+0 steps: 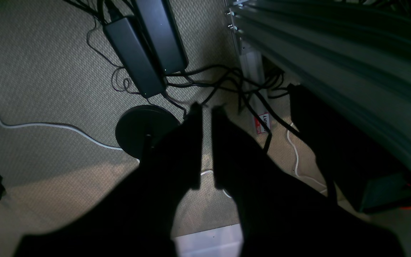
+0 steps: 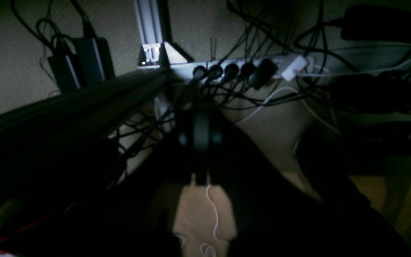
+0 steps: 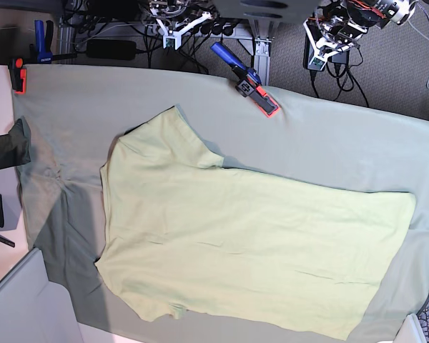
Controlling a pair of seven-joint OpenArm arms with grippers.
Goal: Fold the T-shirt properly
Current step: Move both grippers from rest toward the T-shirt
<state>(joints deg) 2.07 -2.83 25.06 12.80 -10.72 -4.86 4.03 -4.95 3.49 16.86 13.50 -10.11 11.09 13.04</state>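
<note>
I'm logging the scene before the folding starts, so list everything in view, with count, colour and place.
T-shirt: one, pale yellow-green, spread flat in the middle of the table, untouched.
Sheet: one, dull grey-green, covering the table under the shirt.
Clamps: one blue and orange on the far edge of the sheet, one orange and one blue at the far left corner in the base view.
Dark garment: one, green-black, at the left edge of the base view.
Power bricks: at least three, black, on the carpet with tangled cables.
Power strip: one, pale, plugs in it, under the frame.
Left gripper: black, off the table, over the floor, narrow gap between the fingers.
Right gripper: black, over the floor, shut.
</note>
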